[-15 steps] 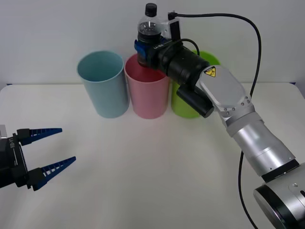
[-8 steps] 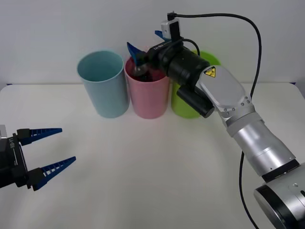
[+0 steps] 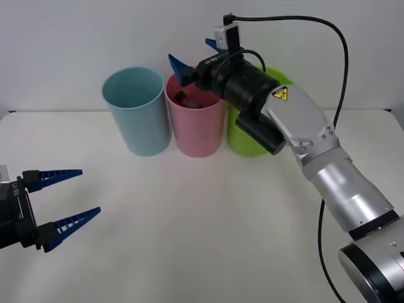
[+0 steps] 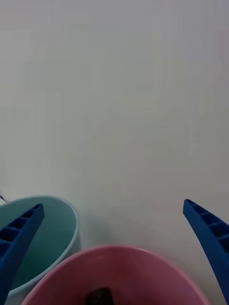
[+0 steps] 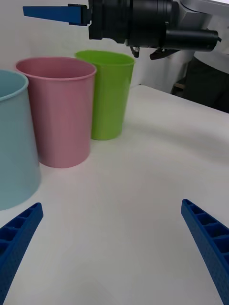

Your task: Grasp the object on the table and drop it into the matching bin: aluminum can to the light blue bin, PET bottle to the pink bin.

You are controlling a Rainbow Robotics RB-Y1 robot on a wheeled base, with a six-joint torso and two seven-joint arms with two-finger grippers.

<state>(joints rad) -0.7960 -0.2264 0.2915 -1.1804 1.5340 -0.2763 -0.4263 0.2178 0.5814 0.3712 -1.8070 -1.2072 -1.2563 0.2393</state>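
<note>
The dark, black-capped PET bottle (image 3: 183,97) lies inside the pink bin (image 3: 196,126). My right gripper (image 3: 196,55) hangs spread wide, empty, above its rim. At eight o'clock, my left gripper (image 3: 68,202) waits open.

Inside the pink bin (image 3: 195,123) only a dark scrap of the PET bottle (image 3: 181,96) shows past the rim; its shape and cap cannot be made out. The right arm hides much of the lime green cup (image 3: 247,137). In the right wrist view the pink bin is cut off by the picture's edge, and so is the light blue bin (image 4: 45,240).
</note>
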